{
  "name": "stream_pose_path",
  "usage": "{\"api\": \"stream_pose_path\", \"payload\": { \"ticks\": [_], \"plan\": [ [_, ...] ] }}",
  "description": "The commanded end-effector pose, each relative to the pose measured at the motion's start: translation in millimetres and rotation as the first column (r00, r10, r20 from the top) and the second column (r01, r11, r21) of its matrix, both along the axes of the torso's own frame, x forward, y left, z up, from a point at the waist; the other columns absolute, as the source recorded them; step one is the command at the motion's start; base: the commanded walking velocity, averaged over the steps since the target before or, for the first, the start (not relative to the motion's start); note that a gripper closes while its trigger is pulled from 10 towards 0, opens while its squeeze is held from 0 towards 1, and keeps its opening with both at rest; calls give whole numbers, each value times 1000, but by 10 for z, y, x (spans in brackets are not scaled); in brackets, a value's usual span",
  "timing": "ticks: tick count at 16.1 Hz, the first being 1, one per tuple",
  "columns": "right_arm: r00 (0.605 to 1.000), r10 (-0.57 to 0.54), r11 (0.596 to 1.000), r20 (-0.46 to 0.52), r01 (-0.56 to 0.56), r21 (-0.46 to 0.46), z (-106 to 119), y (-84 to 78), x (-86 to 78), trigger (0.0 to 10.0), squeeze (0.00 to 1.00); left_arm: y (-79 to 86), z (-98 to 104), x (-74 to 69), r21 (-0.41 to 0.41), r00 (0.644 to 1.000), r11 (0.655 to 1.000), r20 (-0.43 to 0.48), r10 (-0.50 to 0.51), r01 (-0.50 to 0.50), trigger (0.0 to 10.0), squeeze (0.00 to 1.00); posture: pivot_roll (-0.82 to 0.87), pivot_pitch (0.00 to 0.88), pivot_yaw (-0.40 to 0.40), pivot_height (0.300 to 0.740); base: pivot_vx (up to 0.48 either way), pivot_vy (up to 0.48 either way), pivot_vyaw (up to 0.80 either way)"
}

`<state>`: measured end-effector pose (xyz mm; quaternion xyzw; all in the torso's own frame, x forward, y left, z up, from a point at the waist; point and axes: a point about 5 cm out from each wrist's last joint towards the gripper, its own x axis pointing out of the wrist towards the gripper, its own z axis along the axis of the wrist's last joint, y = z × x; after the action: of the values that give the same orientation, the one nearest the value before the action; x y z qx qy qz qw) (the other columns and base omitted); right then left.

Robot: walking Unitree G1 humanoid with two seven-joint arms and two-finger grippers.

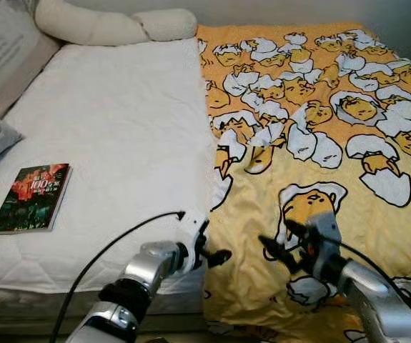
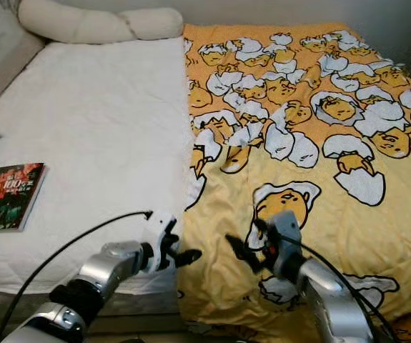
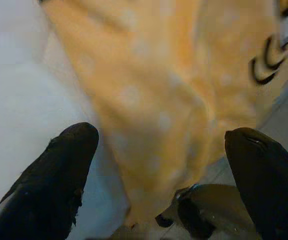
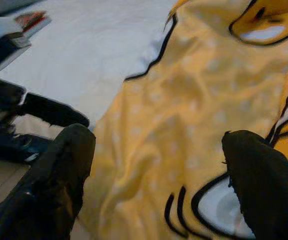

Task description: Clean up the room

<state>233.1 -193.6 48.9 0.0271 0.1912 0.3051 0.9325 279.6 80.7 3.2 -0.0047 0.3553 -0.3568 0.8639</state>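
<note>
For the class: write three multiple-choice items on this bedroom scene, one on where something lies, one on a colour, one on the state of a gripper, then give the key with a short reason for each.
1. Where does the book lie?
A. On the bare white mattress, on the robot's left
B. On the patterned blanket
C. On the floor

2. What is the main colour of the blanket?
A. Blue
B. Yellow-orange
C. Green

3. How are the fingers of the left gripper?
A. Shut on the book
B. Open, with the blanket's edge between them
C. Shut on a pillow

Key: 1 A, the book rests flat on the white side near the left edge. 2 B, the fabric is yellow-orange with white egg cartoons. 3 B, the left wrist view shows two fingers spread apart around the fabric.
</note>
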Motion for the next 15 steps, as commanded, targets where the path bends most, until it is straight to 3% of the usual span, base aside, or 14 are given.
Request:
{"api": "stream_pose_path", "payload": {
  "ticks": [1,2,4,5,6,9,15],
  "plan": [
    [1000,17,1000,-11,-17,-15,40,-5,-34,10000,1000,1,-42,13,60,1000,998,18,4,-5,10000,427,-132,79,34,740,0,0,0],
    [999,24,999,-28,-26,-48,53,-43,-84,10000,0,4,-104,4,123,999,992,32,13,-17,10000,0,-153,85,30,740,0,0,0],
    [995,75,995,-67,-79,-60,93,-64,-197,10000,0,31,-144,28,185,996,980,71,60,-72,10000,0,-174,87,24,740,0,0,0],
    [993,94,993,-74,-99,-67,101,-70,-233,10000,0,23,-139,36,162,994,982,67,83,-93,6902,0,-184,87,22,740,0,0,0],
    [991,105,988,-83,-114,-107,100,-123,-288,10000,0,-20,-116,52,93,991,987,49,123,-128,0,0,-193,89,23,740,0,0,0],
    [993,62,988,-96,-75,-137,130,-241,-318,10000,0,-103,-127,28,52,992,991,35,121,-123,0,0,-211,90,22,740,0,0,0],
    [990,76,986,-117,-92,-138,141,-225,-386,10000,0,-247,-149,-42,28,996,998,61,59,-61,0,0,-218,93,20,740,0,0,0]
  ]
}}
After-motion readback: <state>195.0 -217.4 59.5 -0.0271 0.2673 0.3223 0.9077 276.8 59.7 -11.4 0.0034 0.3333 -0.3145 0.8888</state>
